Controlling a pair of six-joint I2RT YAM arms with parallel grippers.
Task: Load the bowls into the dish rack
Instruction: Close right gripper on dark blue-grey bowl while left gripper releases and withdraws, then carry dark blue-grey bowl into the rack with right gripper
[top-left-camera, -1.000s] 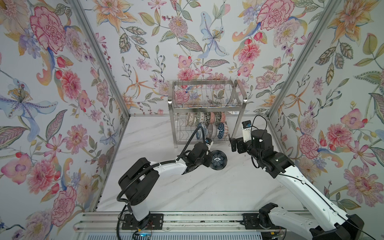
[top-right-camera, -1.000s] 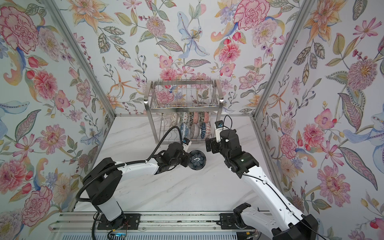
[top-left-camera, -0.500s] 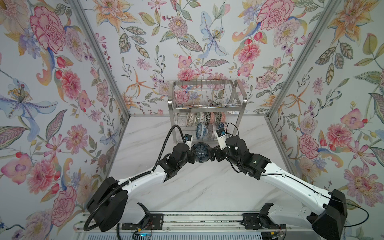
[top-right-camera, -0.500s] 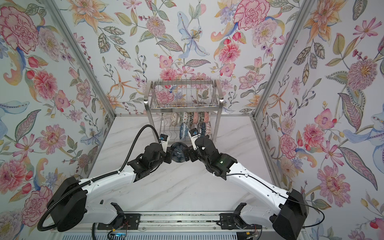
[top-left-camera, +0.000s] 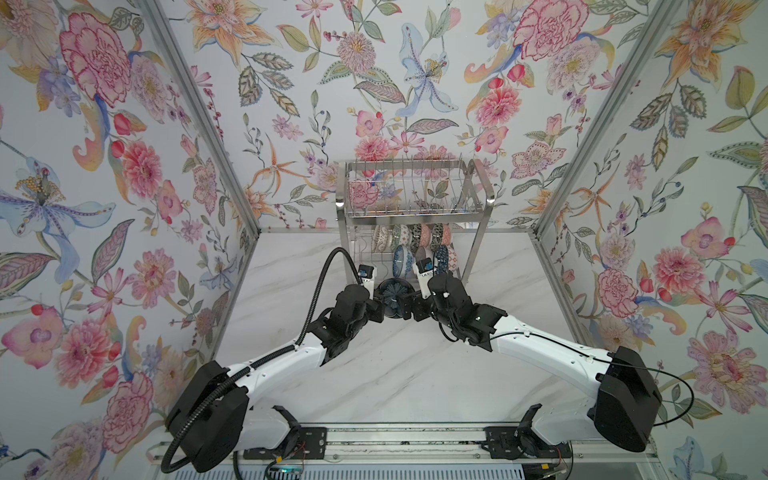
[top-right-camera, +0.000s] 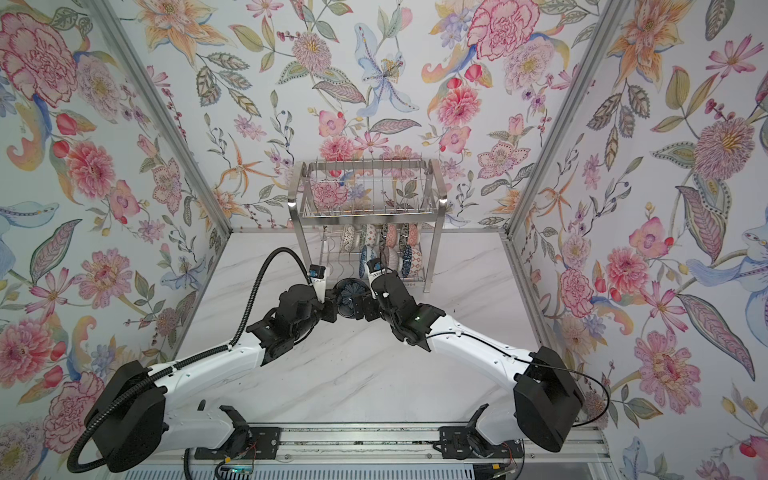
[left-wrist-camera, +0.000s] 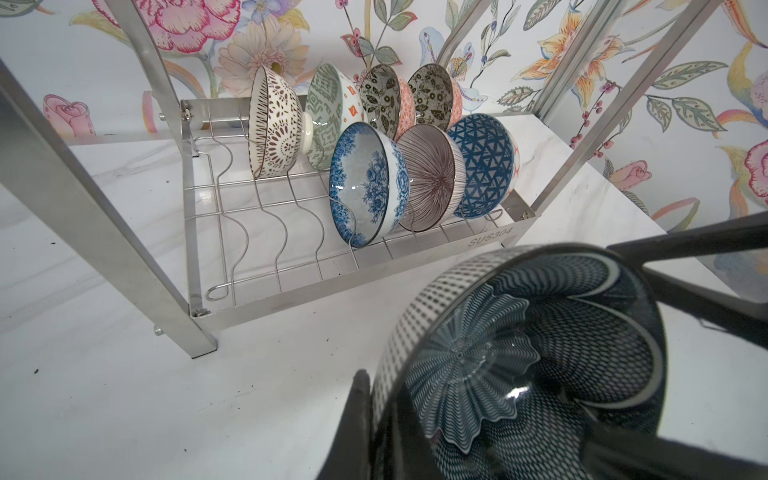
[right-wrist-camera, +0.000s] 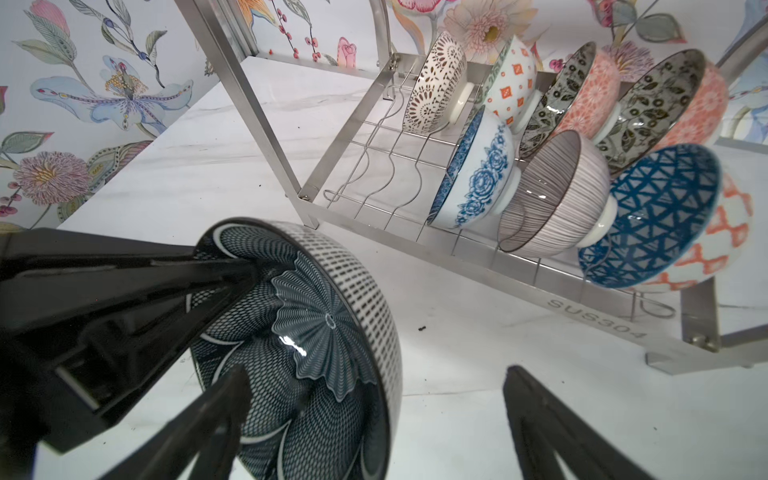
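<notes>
The left end effector (top-left-camera: 379, 309) is clamped on the rim of a dark bowl (right-wrist-camera: 328, 332) with a flower pattern inside. It holds the bowl on edge at 6 o'clock of the dish rack (top-left-camera: 411, 214) in both top views. The right end effector (right-wrist-camera: 376, 374) sits at the bowl's 3 o'clock with its jaws wide apart and gripping nothing. The bowl's wall stands between its 2 fingers (this looks like a handover).

The main risk is timing. If the left grip lets go before the right one closes firmly, the glazed bowl will likely drop onto the hard surface (top-left-camera: 395, 374) and chip. If both grip and the arms pull unevenly, the rim could twist out of either hold.

Placement carries a second risk. The free wavy wires (left-wrist-camera: 270, 224) lie at 9 o'clock of the blue-flower bowl (left-wrist-camera: 365, 187), so a bowl swung in too far toward 3 o'clock could knock that one against its neighbours.
</notes>
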